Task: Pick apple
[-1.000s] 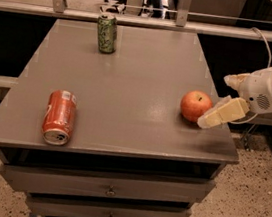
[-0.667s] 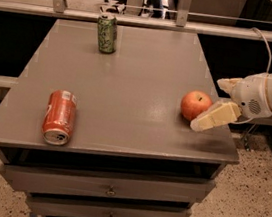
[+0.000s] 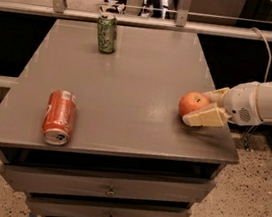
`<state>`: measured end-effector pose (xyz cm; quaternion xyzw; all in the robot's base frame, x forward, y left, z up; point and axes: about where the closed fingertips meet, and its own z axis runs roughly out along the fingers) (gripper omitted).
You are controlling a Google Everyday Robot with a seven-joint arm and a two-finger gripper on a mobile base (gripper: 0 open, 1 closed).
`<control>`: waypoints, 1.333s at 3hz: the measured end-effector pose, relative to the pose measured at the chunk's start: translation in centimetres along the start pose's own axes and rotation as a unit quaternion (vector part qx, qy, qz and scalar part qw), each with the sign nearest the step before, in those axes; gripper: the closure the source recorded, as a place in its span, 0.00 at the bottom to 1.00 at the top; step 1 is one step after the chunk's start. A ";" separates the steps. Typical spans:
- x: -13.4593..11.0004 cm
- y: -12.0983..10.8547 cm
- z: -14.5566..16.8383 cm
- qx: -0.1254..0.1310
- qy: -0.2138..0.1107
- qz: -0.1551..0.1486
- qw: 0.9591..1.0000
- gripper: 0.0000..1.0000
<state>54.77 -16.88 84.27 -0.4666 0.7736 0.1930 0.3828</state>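
The grey table (image 3: 130,74) was the biggest thing there, a cabinet top with drawers (image 3: 109,190) under its front edge. It lay beneath my pincer and spread away from it to the camera's left. My white arm (image 3: 270,101) came in over the table's right edge, and my pincer (image 3: 196,108) sat at the end of it, low over that edge.

Well away from my pincer, across the top near the front left corner, an orange soda can (image 3: 59,116) lay on its side. A green can (image 3: 106,33) stood upright farther off, toward the back edge.

The apple (image 3: 192,102) rested on the table right at my pincer. My two fingers (image 3: 206,116) stood apart. One reached along its near side and looked to touch it low down. The other lay behind its far side. The apple's right half sat between them, and I could not tell whether I pressed it.
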 end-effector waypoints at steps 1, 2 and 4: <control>-0.6 -0.1 -0.5 0.010 -0.011 -0.006 1.000 0.64; -1.8 -0.3 -1.5 0.019 -0.026 -0.012 0.999 0.88; -3.8 -0.9 -3.3 0.024 -0.044 -0.014 0.999 1.00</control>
